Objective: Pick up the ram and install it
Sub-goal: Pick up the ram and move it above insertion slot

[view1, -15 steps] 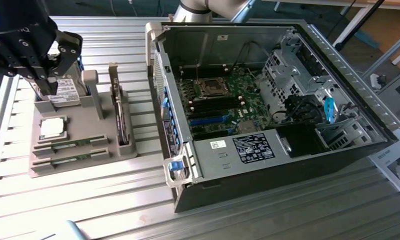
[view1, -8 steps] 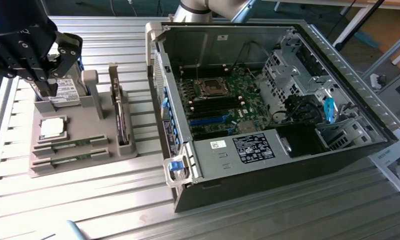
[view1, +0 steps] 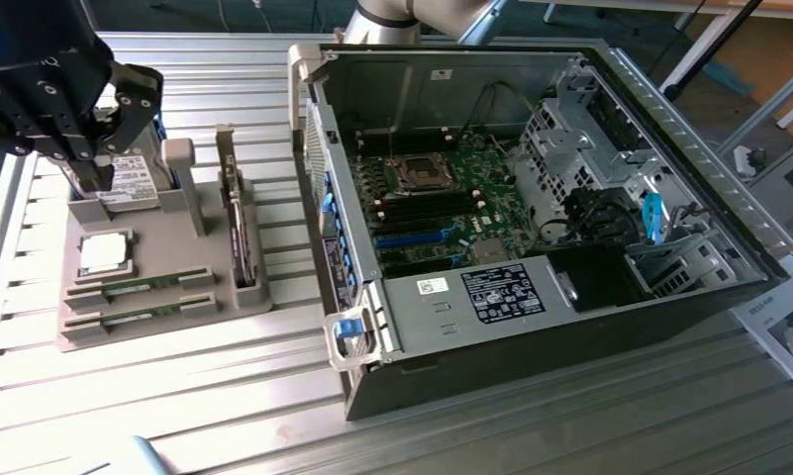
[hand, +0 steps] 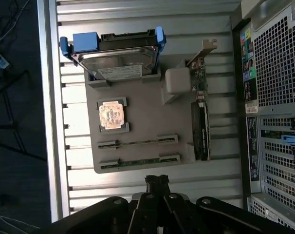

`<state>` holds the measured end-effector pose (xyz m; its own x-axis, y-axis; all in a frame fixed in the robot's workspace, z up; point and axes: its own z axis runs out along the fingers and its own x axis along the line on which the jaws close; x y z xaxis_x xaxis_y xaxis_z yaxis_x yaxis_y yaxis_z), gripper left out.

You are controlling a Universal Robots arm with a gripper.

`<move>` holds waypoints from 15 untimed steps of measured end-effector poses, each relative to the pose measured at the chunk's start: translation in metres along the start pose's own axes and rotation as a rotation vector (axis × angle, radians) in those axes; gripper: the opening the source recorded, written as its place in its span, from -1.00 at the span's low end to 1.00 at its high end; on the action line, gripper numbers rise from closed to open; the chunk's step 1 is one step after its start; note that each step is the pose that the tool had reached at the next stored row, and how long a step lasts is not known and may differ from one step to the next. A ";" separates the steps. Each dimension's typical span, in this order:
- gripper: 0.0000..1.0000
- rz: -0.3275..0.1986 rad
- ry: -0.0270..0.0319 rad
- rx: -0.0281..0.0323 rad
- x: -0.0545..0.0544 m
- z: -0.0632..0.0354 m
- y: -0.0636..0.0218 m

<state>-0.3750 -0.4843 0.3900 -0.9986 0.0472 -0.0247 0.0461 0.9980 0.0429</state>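
A slatted metal table (view1: 171, 396) spans the whole exterior view. On it, an open computer case (view1: 502, 297) takes up the centre and the exterior view's right, its side panel off and a green motherboard (view1: 462, 198) lying exposed inside. On the exterior view's left sits a gray holder (view1: 171, 247), well apart from nothing but the case wall, which it stands just beside. At the upper left of that frame the black gripper (view1: 95, 176) hangs above the far end of the holder, its fingers pressed together with nothing between them; seen from the wrist, the fingertips (hand: 157, 181) meet and are bare. A silver labelled hard drive (view1: 132, 178) with blue end tabs stands on edge in the holder's far slot, partly behind the gripper. An expansion card (view1: 242, 233) stands upright along the holder's side nearest the case. A square silver processor (view1: 106, 254) lies flat in a recess at mid-holder. Lower left of the frame, at the holder's near end, one ram stick (view1: 143, 287) sits on edge in its slot, and the other ram stick (view1: 135, 317) sits parallel just beside it in the next slot, both untouched and away from the gripper.
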 end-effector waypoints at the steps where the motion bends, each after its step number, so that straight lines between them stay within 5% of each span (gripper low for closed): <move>1: -0.79 -0.034 0.0015 0.0008 0.000 0.0000 0.0000; 4: -0.79 -0.182 0.0075 0.0005 0.000 0.0006 0.0000; 15: -0.79 -0.489 0.0207 0.0016 0.000 0.0019 -0.0001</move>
<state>-0.3750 -0.4843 0.3881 -0.9034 -0.4283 -0.0217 -0.4288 0.9029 0.0297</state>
